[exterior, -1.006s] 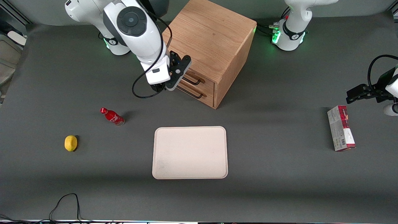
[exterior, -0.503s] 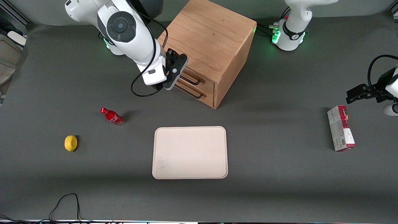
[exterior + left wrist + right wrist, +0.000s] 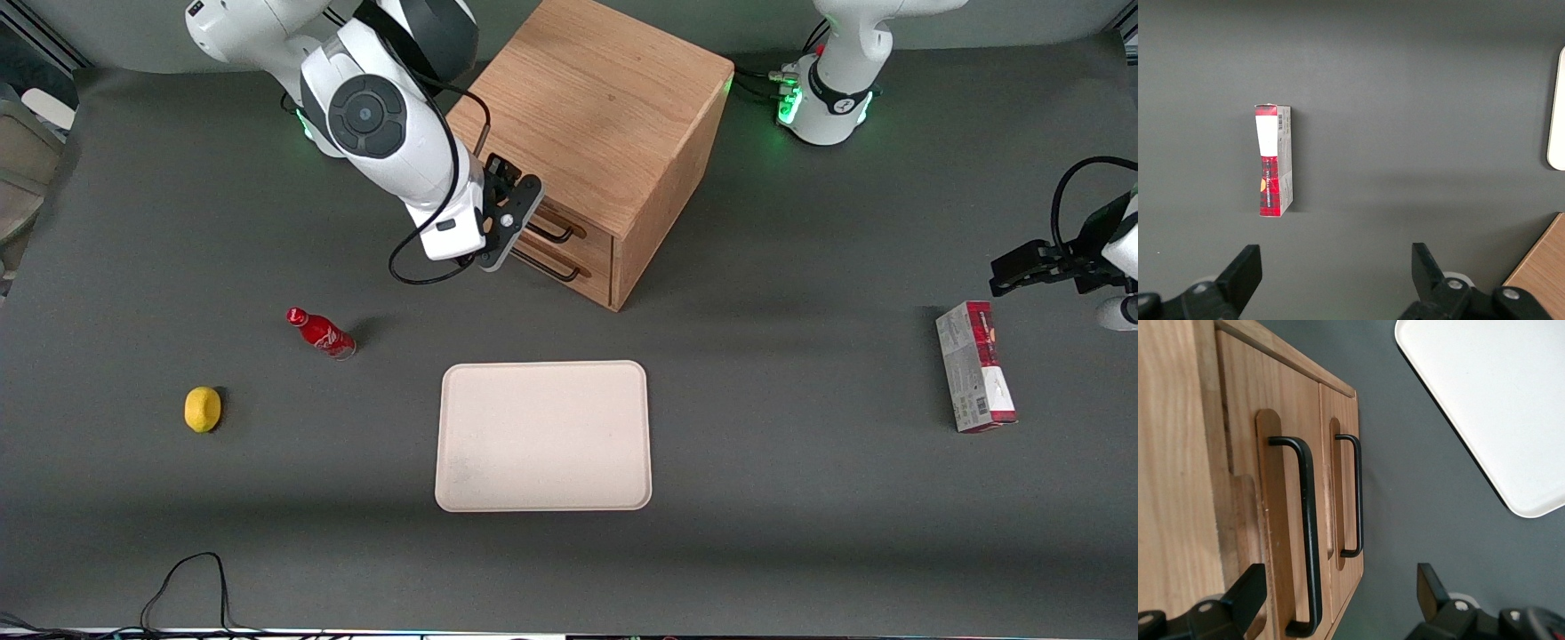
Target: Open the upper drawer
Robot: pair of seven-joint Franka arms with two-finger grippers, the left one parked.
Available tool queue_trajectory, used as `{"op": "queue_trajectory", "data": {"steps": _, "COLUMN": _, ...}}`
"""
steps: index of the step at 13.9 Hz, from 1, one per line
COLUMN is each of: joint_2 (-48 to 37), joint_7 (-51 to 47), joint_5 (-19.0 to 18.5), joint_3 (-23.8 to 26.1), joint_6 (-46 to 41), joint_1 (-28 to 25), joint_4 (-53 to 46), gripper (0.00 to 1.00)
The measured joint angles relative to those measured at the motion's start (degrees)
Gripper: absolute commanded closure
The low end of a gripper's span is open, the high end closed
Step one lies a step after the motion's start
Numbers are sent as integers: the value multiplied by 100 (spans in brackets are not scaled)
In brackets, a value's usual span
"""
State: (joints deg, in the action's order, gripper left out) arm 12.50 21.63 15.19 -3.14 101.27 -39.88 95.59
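The oak cabinet (image 3: 605, 107) stands at the back middle of the table. Its upper drawer (image 3: 582, 233) is closed, with a long black bar handle (image 3: 553, 233); the lower drawer's matching handle (image 3: 547, 265) sits just below. My right gripper (image 3: 511, 218) hovers in front of the drawer fronts at the working arm's end of the handles, fingers spread wide, holding nothing. In the right wrist view the upper drawer front (image 3: 1245, 487) and its handle (image 3: 1308, 533) lie between the open fingertips (image 3: 1248, 590), untouched; the lower handle (image 3: 1357, 497) lies beside it.
A cream tray (image 3: 543, 436) lies nearer the front camera than the cabinet, also in the right wrist view (image 3: 1491, 400). A red bottle (image 3: 320, 332) and a lemon (image 3: 203, 409) lie toward the working arm's end. A red-and-white box (image 3: 974, 378) lies toward the parked arm's end.
My gripper drew slightly away from the cabinet, then moved back toward the drawer fronts and a little lower. The drawers have not moved.
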Motion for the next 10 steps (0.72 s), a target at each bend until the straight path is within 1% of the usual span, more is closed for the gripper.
{"op": "queue_trajectory", "data": {"steps": 10, "joint_2": 28, "joint_7": 0, "joint_5": 6, "joint_3": 48, "joint_6": 626, "joint_1": -83, "joint_4": 562, "gripper": 0}}
